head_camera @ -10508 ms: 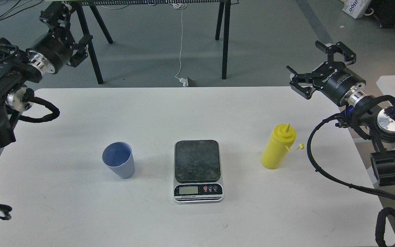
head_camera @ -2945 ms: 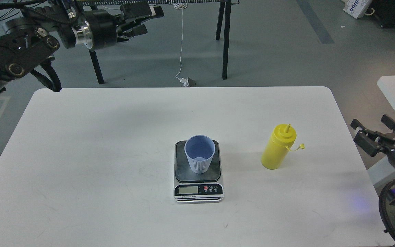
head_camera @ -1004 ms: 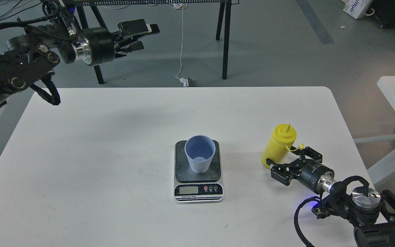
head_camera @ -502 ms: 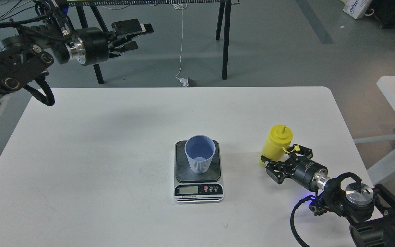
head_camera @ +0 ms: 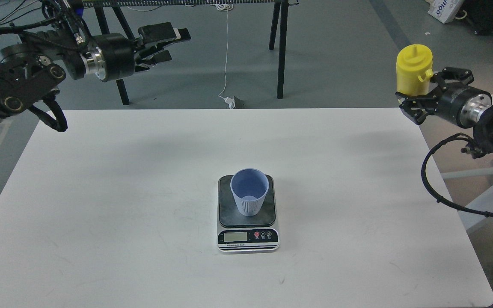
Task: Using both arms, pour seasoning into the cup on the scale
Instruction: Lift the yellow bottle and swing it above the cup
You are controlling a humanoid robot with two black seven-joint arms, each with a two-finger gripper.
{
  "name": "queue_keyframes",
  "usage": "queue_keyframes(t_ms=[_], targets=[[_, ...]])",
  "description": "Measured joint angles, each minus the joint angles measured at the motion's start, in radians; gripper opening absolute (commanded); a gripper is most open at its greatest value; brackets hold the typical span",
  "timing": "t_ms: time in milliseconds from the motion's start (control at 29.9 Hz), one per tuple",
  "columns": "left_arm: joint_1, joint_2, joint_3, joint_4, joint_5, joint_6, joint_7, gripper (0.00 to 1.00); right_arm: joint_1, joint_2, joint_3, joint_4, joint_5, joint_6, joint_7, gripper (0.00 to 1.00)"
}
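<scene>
**Bottle held high at right, cup standing on scale**

Seasoning bottle [head_camera: 414, 70]: yellow, upright, nozzle up, raised well above the white surface [head_camera: 101, 192] near its far right corner. Clamped low on its body by the right tool [head_camera: 417, 95], one finger in front of the bottle's base and the other behind, closed against the plastic. Small tethered cap hanging at the bottle's right shoulder, just beside the upper finger. Right arm entering from the right edge, silver wrist joint and looped black cable trailing down past the surface's right side.

Cup [head_camera: 249, 191]: light blue, upright, open mouth up, ribbed on its lower part, standing on the dark platform of the scale [head_camera: 247, 212], roughly centred and slightly toward the far edge. Inside visible down to the bottom, nothing seen in it. Scale resting near the middle of the surface, display and round buttons on the silver front strip facing the near edge; reading on the display too small to make out.

Left tool [head_camera: 165, 40]: high at upper left, beyond the surface's far left corner, pointing right, holding nothing. Fingers parted by a narrow gap, upper one with a pale tip. Well apart from cup and scale.

Bottle well apart from cup, off to the right and farther back, not tilted toward it.

Beyond the surface: grey floor, black trestle legs [head_camera: 280, 47], a white cord [head_camera: 227, 51] hanging down to a plug on the floor.
</scene>
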Motion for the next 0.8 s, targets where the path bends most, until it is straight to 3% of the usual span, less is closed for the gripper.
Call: queue_keyframes(t_ms=[234, 502, 803], targets=[[0.0, 0.005, -0.007, 0.0, -0.001, 0.0, 0.0, 0.99, 0.241, 0.125, -0.235, 0.004, -0.283, -0.007, 0.0, 0.01], [-0.002, 0.005, -0.01, 0.001, 0.002, 0.0, 0.0, 0.99, 0.389, 0.271, -0.481, 0.074, -0.639, 0.014, 0.0, 0.01], [0.003, 0.001, -0.007, 0.001, 0.002, 0.0, 0.0, 0.99, 0.475, 0.322, -0.69, 0.154, -0.824, 0.173, 0.0, 0.01]])
